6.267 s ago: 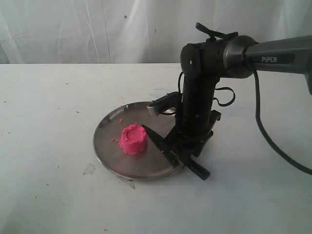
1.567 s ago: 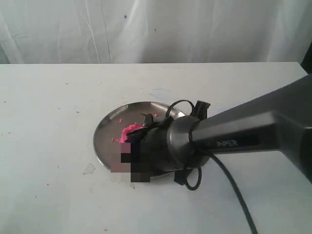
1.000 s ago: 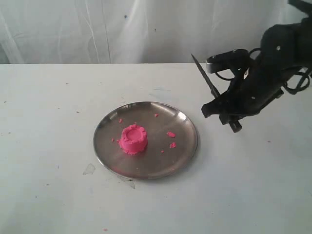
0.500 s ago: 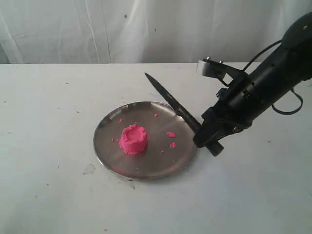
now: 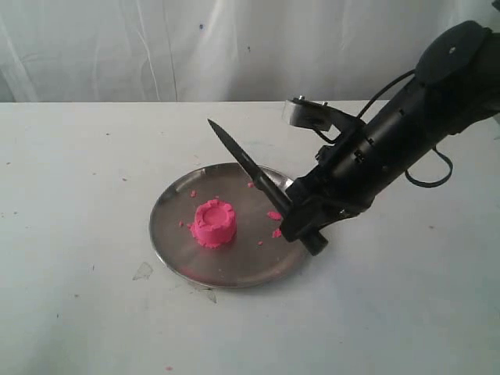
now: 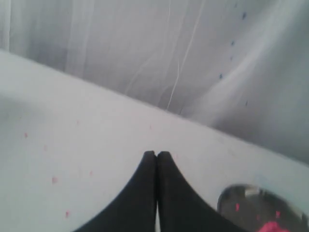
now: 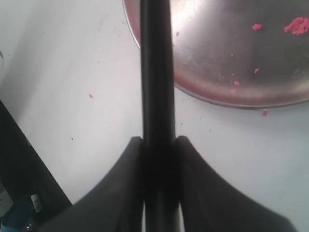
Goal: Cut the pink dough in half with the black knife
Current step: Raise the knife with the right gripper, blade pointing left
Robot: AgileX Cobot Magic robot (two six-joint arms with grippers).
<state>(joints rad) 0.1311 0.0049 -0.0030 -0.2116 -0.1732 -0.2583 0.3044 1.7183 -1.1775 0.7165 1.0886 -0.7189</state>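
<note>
The pink dough (image 5: 213, 223) is one small round mound with a crimped rim, left of centre on the steel plate (image 5: 181, 248). My right gripper (image 5: 301, 219) is shut on the handle of the black knife (image 5: 244, 162). The blade slants up and to the left, its tip in the air above the plate's far side, clear of the dough. In the right wrist view the black knife (image 7: 156, 72) runs between my right gripper's (image 7: 157, 141) fingers across the steel plate's (image 7: 203, 63) rim. My left gripper (image 6: 156, 154) is shut and empty above the table, out of the exterior view.
Small pink crumbs (image 5: 273, 216) lie on the plate near the knife hand, and more crumbs (image 7: 295, 25) show in the right wrist view. A white cloth backdrop (image 5: 156, 47) hangs behind the white table (image 5: 78, 156). Bits of clear debris (image 5: 143, 271) lie by the plate's front edge.
Over the last second my right arm has risen with the knife, holding the blade over the plate's right side. The dough has not moved.
</note>
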